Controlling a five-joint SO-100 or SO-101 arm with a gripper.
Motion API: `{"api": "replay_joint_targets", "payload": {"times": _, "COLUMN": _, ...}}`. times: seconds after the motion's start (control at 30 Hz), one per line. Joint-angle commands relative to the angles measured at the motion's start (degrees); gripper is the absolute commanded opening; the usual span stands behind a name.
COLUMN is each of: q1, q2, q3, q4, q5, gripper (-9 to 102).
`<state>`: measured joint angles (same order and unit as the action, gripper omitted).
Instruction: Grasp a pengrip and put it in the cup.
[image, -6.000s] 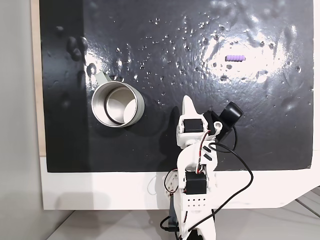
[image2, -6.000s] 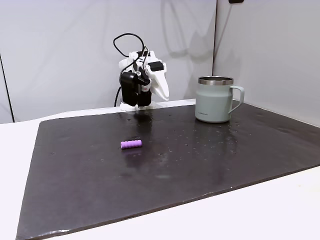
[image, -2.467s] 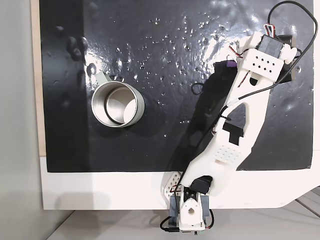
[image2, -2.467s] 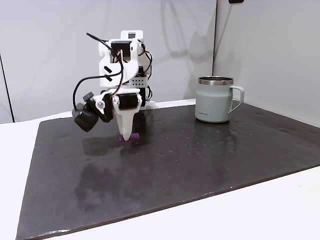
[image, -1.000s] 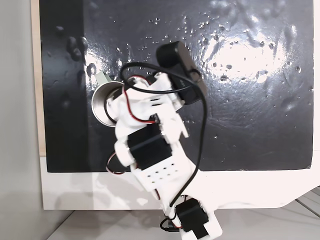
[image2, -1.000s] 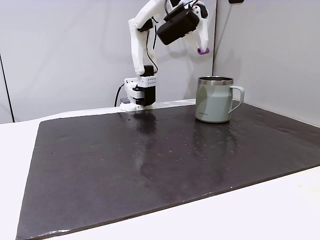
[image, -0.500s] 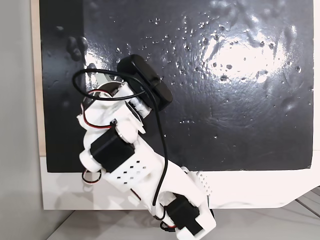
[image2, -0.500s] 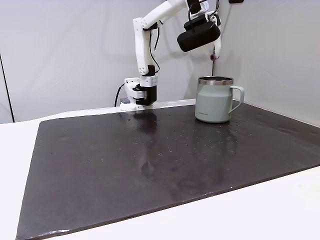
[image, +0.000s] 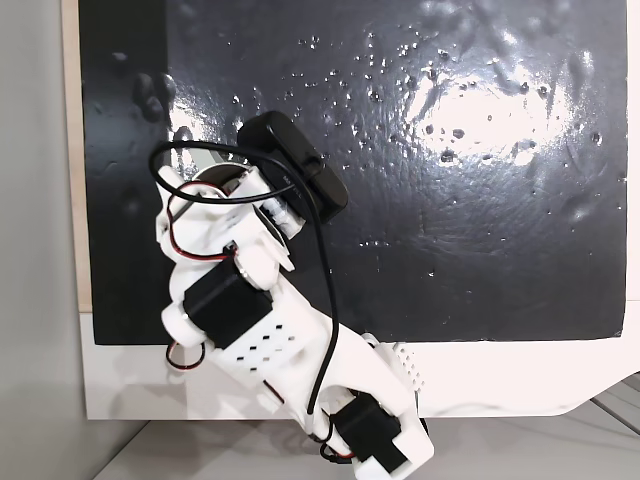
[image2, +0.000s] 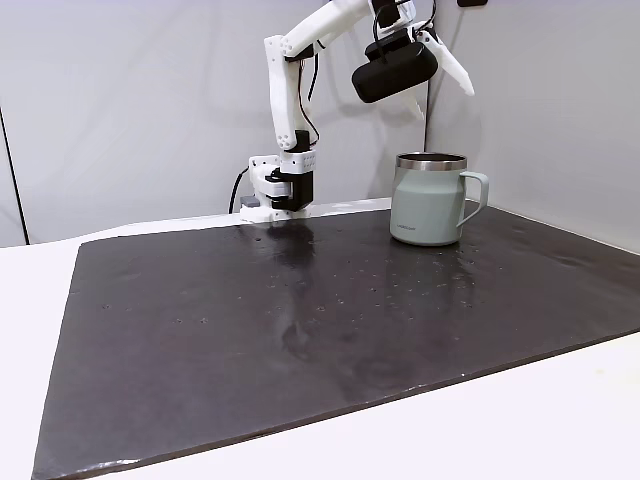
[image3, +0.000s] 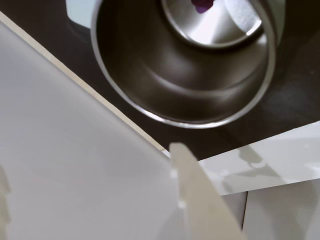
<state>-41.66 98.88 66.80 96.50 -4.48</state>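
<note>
I have the white two-finger gripper (image2: 437, 85) parked high above the pale grey-green metal mug with a silver rim and side handle (image2: 432, 198), and its jaws stand spread wide, one finger (image2: 452, 64) angled out to the right in the side fixed view. I read that as a release pose: nothing sits between the fingers, and the height gives clearance from the rim so nothing knocks the mug.

In the wrist view I look straight down into the brushed-steel interior of the cup (image3: 150, 75), and the small purple rubber pengrip (image3: 202, 6) lies on the shiny bottom, at the top edge of the picture. It is partly cut off by the frame, so I cannot tell how it lies, only that it is inside. One pale finger (image3: 197, 195) crosses the lower part of that view, well clear of the rim.

From above, the white arm (image: 262, 335) leans over to the left side of the glossy black mat (image: 480, 200) and covers most of the cup, with the black round camera housing (image: 295, 180) just beside it. The mat shows glare specks and no purple piece.

My judgement: the placing is done, and what remains is to lift away without brushing the handle or the rim.
</note>
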Motion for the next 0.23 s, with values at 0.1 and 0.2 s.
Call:
{"api": "replay_joint_targets", "payload": {"times": 0.1, "q1": 0.9, "q2": 3.6, "q3": -0.3, "q4": 0.7, "q5": 0.4, "gripper": 32}}
{"api": "replay_joint_targets", "payload": {"times": 0.2, "q1": 0.9, "q2": 3.7, "q3": -0.2, "q4": 0.7, "q5": 0.4, "gripper": 32}}
